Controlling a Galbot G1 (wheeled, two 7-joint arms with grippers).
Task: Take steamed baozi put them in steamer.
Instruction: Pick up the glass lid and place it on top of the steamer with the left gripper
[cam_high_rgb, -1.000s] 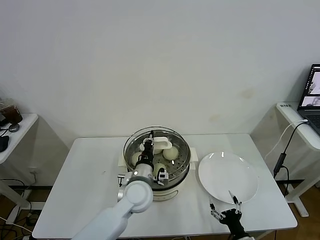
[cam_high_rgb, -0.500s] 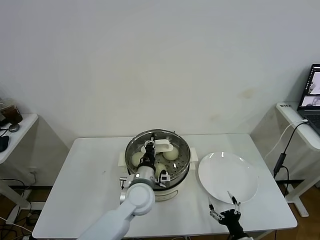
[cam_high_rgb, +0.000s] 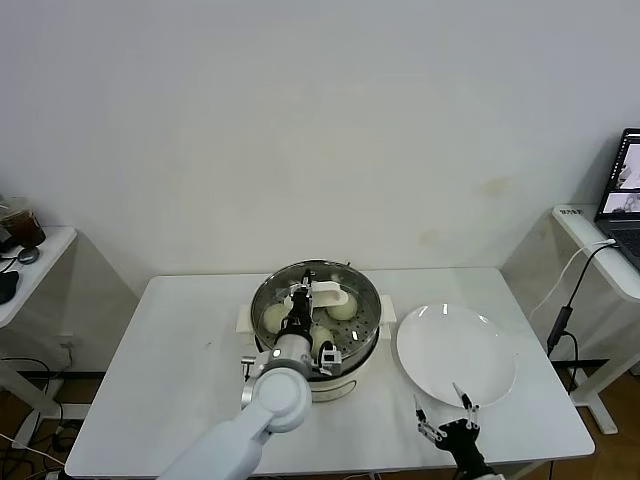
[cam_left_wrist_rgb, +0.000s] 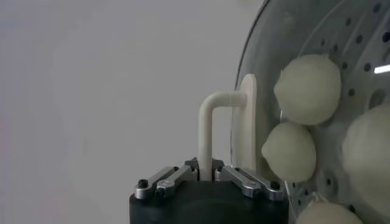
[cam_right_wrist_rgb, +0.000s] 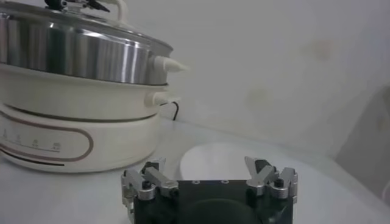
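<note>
**Steel steamer full, lid going on**

Steel steamer (cam_high_rgb: 315, 325) near the counter's (cam_high_rgb: 160, 360) back edge holds the steamed baozi (cam_left_wrist_rgb: 306, 89); the white plate (cam_high_rgb: 455, 352) lies bare. The left pincer (cam_high_rgb: 297, 308), clamped on the glass lid's handle (cam_left_wrist_rgb: 210, 128), holds it over the pot. The right pincer (cam_right_wrist_rgb: 210, 179) waits spread wide at the front edge. Loading looks finished.

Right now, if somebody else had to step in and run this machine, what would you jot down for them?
Left gripper: shut on the glass lid's white handle, holding the glass lid on or just over the steamer.
Right gripper: open, idle at the table's near edge, by the plate.
Baozi: four show through the lid, on the perforated tray. The plate holds none.
Done: loading the buns.
Left: probably just seat the lid, release the handle and withdraw the arm.
</note>
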